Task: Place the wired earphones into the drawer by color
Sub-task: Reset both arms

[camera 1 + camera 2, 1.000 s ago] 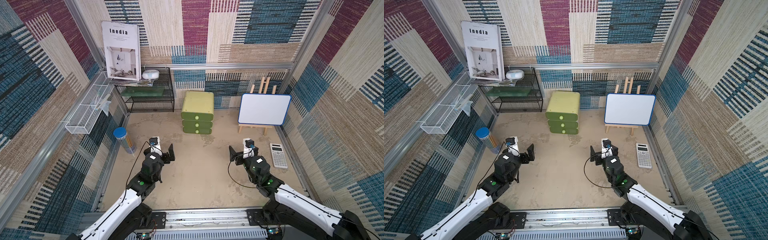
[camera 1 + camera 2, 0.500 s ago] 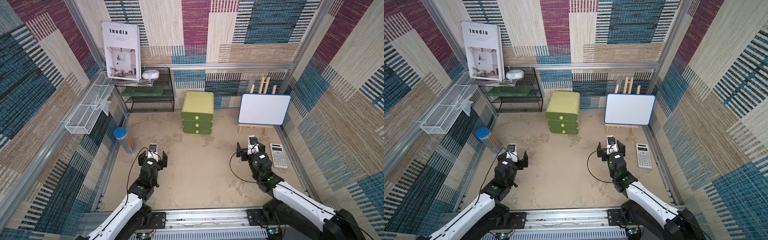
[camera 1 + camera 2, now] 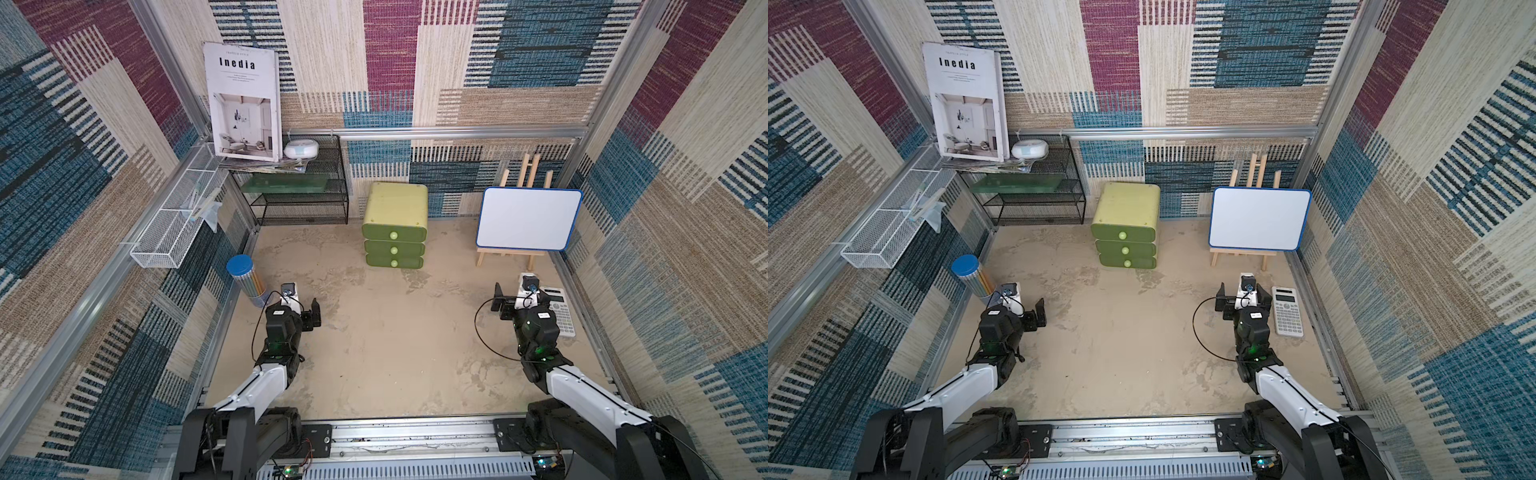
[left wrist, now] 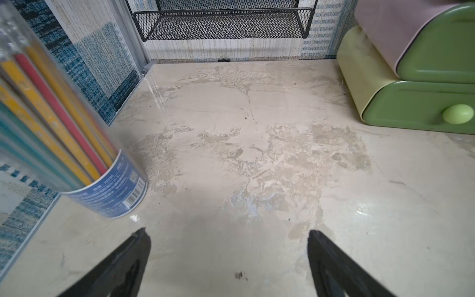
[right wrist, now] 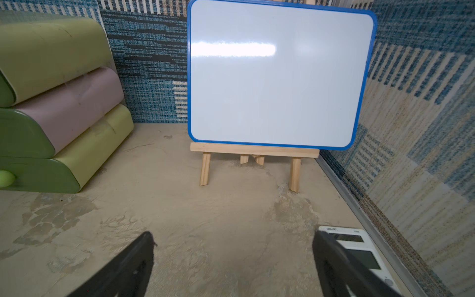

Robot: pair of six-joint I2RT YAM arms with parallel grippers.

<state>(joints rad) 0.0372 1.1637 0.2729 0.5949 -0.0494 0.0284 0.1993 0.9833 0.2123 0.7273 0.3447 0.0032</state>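
Left end effector (image 4: 226, 230) & right end effector (image 5: 232, 235): jaws apart, empty; no earphones visible; closed drawers (image 3: 394, 248) ahead betw. them, prob. nearer left arm.

The green three-drawer unit (image 3: 1126, 226) stands at the back of the counter (image 3: 1125, 340), all drawers shut. Left of it is a black wire shelf (image 3: 1034, 195); right of it, a whiteboard (image 3: 1258, 218) on an easel. Nearer than it, the left arm (image 3: 967, 380) ends beside a pencil tube (image 3: 971, 274), and the right arm (image 3: 1283, 390), jaws spread, ends beside a calculator (image 3: 1287, 311).
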